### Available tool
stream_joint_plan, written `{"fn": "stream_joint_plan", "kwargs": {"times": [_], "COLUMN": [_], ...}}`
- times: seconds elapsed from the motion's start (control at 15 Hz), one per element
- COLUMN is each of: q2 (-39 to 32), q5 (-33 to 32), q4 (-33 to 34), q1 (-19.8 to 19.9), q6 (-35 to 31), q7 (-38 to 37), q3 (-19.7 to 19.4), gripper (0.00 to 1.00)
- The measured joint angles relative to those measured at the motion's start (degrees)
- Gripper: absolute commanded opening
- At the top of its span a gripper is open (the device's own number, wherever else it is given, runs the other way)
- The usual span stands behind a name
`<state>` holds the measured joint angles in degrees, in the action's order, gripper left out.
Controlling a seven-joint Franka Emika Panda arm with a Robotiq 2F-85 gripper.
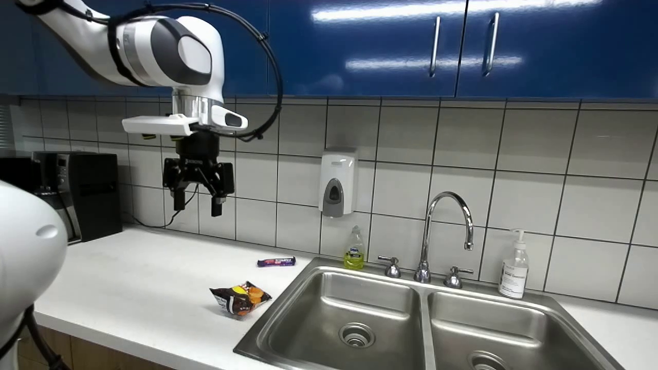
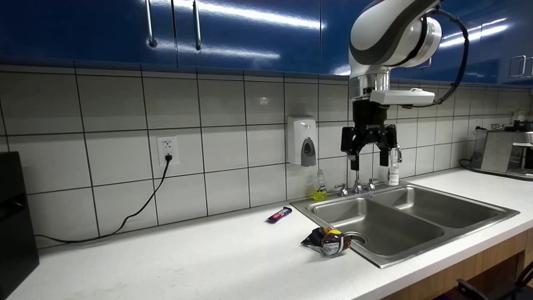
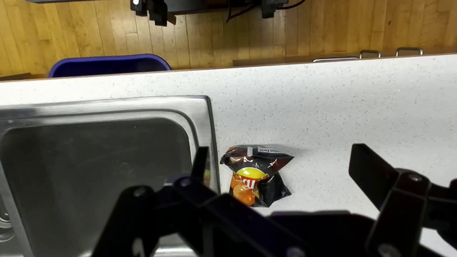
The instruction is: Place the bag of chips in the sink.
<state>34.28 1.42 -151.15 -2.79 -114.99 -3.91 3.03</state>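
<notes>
You look obliquely left at the tiled wall [image 1: 303,180] in an exterior view, the sink [image 1: 428,329] near you; in an exterior view you face obliquely right, desk [image 2: 166,266] in the foreground, sink farther off. Both look slightly down and share wall, desk and sink. Your wrist view points down past the nearby claw [image 3: 281,157], with floor [image 3: 214,46] at the top.

The bag [image 3: 250,175] is black and glossy, printed with a red-and-yellow logo and orange chips. It is crumpled, with pointed corners, and lies on the counter [image 1: 139,288], just beside the sink [image 1: 426,324]. The sink is metal, set into the counter, with two basins side by side.
</notes>
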Motion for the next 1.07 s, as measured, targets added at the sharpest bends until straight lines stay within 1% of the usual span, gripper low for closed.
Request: {"fn": "stream_joint_plan", "kwargs": {"times": [0.27,0.53,1.07], "q2": [-1.75,-5.25,-16.79], "q5": [0.0,0.0,-0.08], "q4": [-3.95,-6.35,-6.09], "q1": [-0.09,-0.7,-1.91], "q6": [-5.69,-11.67,-25.39], "q7": [0.02,0.16,0.86], "q3": [0.0,0.05,0.54], "gripper": [1.0,1.0,1.0]}}
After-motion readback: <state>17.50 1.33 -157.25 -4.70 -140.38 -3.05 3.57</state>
